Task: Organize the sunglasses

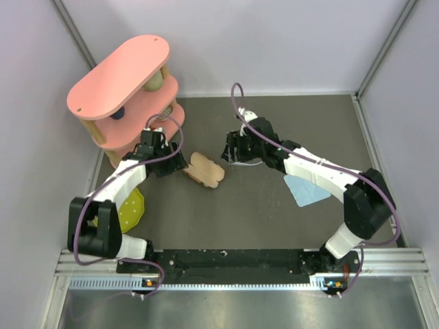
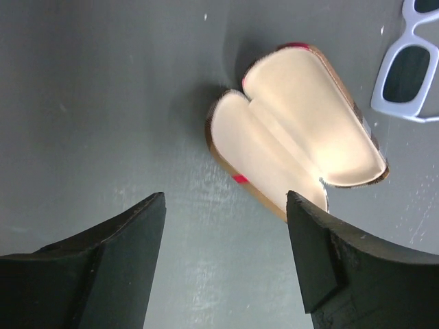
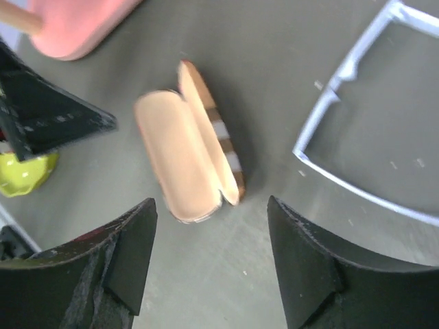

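The sunglasses (image 1: 249, 163) are white, lying on the dark table with their temple arms unfolded, partly under my right gripper (image 1: 233, 148). The right wrist view shows their thin arms (image 3: 338, 81); the left wrist view shows a white lens rim (image 2: 410, 68). The brown plaid case (image 1: 204, 169) lies open between the grippers, its cream lining up (image 2: 295, 130) (image 3: 184, 156). My left gripper (image 1: 171, 162) is open and empty just left of the case (image 2: 226, 200). My right gripper is open and empty, between the case and the sunglasses (image 3: 211, 202).
A pink two-tier shelf (image 1: 127, 89) stands at the back left, close behind the left arm. A yellow-green plate (image 1: 132, 209) lies at the near left. A light blue cloth (image 1: 306, 190) lies under the right arm.
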Motion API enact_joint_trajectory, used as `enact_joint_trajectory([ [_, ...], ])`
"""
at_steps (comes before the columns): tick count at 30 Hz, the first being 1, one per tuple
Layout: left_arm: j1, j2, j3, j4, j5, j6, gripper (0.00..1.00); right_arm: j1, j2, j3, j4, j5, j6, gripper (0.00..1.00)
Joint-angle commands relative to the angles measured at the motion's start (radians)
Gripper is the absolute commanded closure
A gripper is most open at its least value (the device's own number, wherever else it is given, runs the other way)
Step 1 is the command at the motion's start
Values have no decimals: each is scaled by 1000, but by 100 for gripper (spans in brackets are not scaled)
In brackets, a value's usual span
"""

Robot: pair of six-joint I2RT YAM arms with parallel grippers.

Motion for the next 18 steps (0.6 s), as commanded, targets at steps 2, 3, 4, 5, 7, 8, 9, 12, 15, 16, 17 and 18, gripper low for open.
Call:
enact_joint_trajectory([
  [2, 1, 130, 106, 118, -31, -33, 27, -33, -110, -111, -117, 233, 120, 43],
  [3, 1, 150, 114, 115, -42, -31, 31, -39, -124, -126, -146, 261, 137, 45],
  [4, 1, 183, 126, 114, -51, -31, 33, -50, -148, -142, -155, 272, 169, 50],
  [5, 1, 197, 131, 116, -70, -28, 35, -58, -162, -174, -166, 284, 183, 51],
  [7, 1, 239, 138, 116, -76, -25, 41, -88, -196, -200, -201, 324, 226, 53],
  [8, 1, 253, 141, 113, -74, -16, 42, -99, -205, -224, -214, 333, 237, 54],
  [9, 1, 279, 149, 107, -73, -13, 45, -122, -213, -235, -243, 354, 248, 54],
  [12, 1, 319, 166, 79, -53, -10, 52, -153, -228, -258, -289, 390, 283, 53],
  [15, 1, 322, 154, 62, -47, -17, 57, -185, -233, -281, -330, 414, 309, 53],
  [16, 1, 320, 149, 52, -47, -19, 58, -197, -233, -284, -353, 423, 330, 53],
  [17, 0, 319, 146, 47, -44, -20, 60, -202, -230, -292, -364, 431, 337, 52],
  [18, 1, 313, 137, 41, -42, -22, 61, -208, -230, -294, -376, 451, 346, 52],
])
